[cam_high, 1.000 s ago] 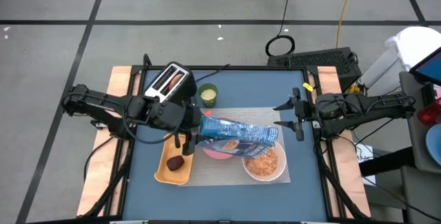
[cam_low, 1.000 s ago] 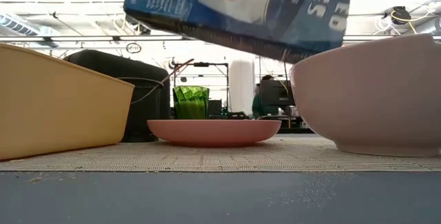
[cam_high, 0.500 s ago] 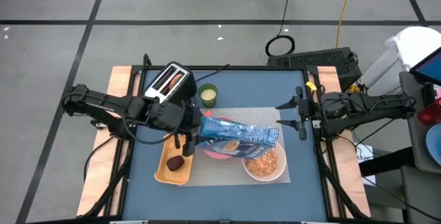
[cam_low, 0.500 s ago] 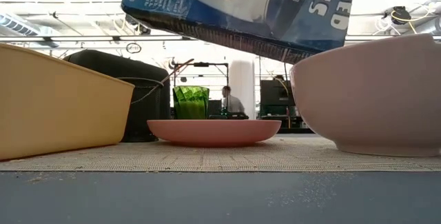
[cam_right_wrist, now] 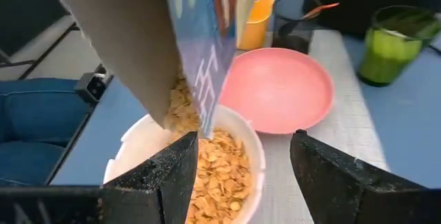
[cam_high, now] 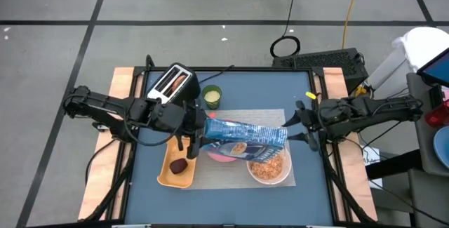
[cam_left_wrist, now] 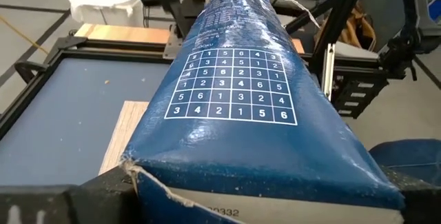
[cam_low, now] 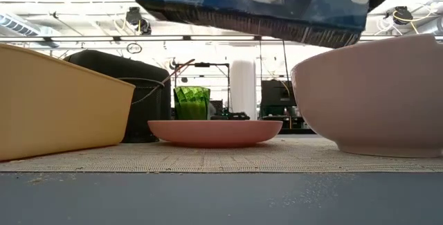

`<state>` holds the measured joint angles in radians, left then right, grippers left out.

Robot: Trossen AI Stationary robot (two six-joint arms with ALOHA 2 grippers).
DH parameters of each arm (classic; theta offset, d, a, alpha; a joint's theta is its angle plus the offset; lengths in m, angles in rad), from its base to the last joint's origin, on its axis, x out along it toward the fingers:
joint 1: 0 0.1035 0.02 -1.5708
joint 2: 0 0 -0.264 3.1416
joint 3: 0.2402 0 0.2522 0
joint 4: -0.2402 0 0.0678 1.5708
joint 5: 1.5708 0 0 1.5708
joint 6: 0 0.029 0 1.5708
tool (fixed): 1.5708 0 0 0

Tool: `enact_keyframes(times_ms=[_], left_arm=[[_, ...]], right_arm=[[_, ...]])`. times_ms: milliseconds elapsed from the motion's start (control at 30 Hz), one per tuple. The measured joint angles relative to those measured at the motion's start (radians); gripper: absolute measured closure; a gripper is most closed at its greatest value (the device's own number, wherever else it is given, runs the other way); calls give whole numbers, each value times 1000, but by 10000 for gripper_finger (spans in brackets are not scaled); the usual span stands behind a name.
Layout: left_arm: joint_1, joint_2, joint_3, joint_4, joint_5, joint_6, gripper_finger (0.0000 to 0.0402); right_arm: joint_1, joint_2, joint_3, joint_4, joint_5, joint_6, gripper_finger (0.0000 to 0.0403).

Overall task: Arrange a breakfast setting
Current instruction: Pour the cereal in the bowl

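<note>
Fingers of the left gripper [cam_high: 188, 141] are clamped on the closed end of the blue cereal box [cam_high: 245, 135], and it hangs nearly level above the grey mat [cam_high: 273, 114], its open mouth tipped over the white bowl [cam_high: 269, 165]. Tan cereal [cam_right_wrist: 217, 172] lies heaped in that bowl, with flakes at the box's mouth right above it. Over on the other side, the right gripper [cam_high: 303, 125] sits at the box's open end, fingers [cam_right_wrist: 331, 176] spread apart and closed on nothing, the bowl showing between them. Just beside the bowl, the pink plate [cam_right_wrist: 279, 89] rests bare on the mat. Off toward the left arm, the yellow tray [cam_high: 165, 175] carries one dark-red fruit [cam_high: 178, 165]. Behind it stands the toaster [cam_high: 172, 84] with a bagel [cam_high: 176, 82] in its slots, and a green cup [cam_high: 212, 97] waits beside it.
</note>
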<state>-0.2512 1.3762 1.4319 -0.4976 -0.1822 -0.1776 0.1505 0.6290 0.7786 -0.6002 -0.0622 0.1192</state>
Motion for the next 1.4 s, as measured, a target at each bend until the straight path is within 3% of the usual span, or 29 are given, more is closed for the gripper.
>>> enact_keyframes(times_ms=[333,1400], left_arm=[[0,0,0,43,0,8,138],[-22,-35,0,247,-4,74,138]], right_arm=[[0,0,-151,204,-19,-10,181],[0,-1,-162,189,-18,-82,181]])
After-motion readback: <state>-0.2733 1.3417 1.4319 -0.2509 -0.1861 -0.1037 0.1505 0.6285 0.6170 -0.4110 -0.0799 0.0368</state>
